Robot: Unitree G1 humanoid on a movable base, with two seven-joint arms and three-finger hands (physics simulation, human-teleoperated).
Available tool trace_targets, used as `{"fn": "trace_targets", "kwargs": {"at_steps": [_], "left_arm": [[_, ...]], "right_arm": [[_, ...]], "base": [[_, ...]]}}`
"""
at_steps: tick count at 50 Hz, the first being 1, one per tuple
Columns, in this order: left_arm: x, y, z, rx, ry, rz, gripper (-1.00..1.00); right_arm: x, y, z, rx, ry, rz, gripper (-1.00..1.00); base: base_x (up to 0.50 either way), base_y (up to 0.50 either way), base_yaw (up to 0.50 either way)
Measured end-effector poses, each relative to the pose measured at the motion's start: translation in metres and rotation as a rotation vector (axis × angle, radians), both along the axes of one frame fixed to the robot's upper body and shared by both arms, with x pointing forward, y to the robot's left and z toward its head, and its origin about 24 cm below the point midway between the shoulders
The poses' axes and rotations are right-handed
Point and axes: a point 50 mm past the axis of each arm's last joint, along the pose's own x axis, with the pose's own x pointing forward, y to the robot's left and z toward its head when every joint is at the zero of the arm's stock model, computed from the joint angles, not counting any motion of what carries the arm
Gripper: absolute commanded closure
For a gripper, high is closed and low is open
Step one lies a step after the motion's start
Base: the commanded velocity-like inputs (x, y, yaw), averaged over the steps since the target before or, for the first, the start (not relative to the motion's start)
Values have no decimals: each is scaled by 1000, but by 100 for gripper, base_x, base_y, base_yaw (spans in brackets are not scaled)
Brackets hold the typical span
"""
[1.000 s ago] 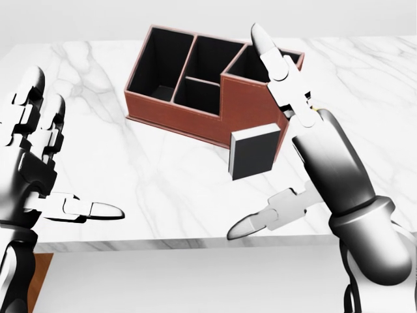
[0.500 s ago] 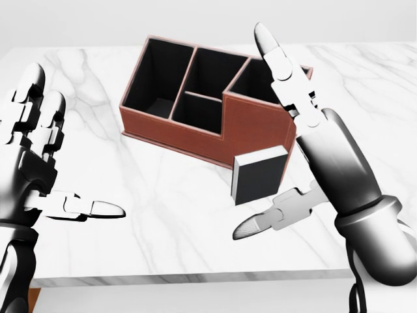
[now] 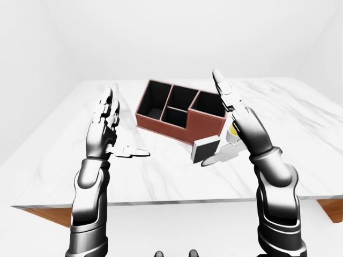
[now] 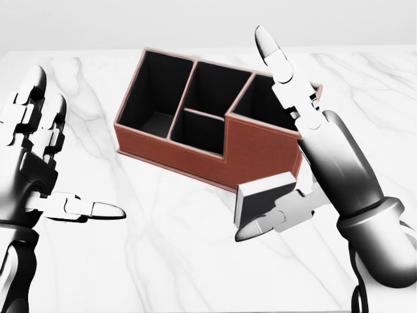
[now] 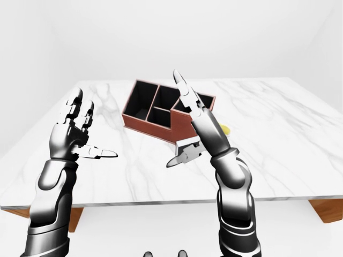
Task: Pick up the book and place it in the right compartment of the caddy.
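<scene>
Book: one dark book [image 4: 264,200] with a pale page edge is standing tilted on the counter [image 4: 163,222], just below the caddy's taller right end in the head view.
Book contact: the right hand's thumb is hovering in front of the book's lower edge, not touching it; the long fingers are pointing up and away from it, so the fingers are not closing round it.
Caddy: one reddish-brown caddy [image 4: 257,150] with black inner walls is sitting on the counter, turned at an angle, above the book in the head view.
Caddy compartments: four are showing, a long one at the left, two smaller ones in the middle, and one taller one at the right end.
Caddy contents: the left and middle compartments are showing only bare black floors and walls; the right compartment's floor is hiding behind its tall wall and the right hand's fingers.
Right hand: one right hand [image 4: 287,130] is spreading wide, its fingers reaching up over the right compartment's rim in the head view.
Left hand: one left hand [image 4: 49,166] is hovering wide open over the counter, well apart from the caddy, holding nothing.
Counter: one white marble counter is carrying the book and the caddy.
Yellow thing: one small yellow thing [image 5: 225,129] is peeking out beside the caddy's right end in the right-eye view; what it is cannot be told.
</scene>
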Motion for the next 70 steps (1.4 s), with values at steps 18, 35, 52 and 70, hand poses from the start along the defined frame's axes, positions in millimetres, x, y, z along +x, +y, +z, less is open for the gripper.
{"fn": "trace_targets", "kwargs": {"at_steps": [18,35,52,70], "left_arm": [[0,0,-2,-1,7,0,-100],[-1,0,-1,1,3,-2,-100],[0,0,-2,-2,9,0,-100],[0,1,-8,-4,31,-1,-100]], "right_arm": [[-2,0,0,-13,-1,0,-100],[-3,1,-2,-22,7,0,-100],[-2,1,-6,-40,24,-13,-100],[-17,12,-15,-219,53,-28,-100]], "base": [[24,0,0],[23,0,0],[11,0,0],[0,0,0]]}}
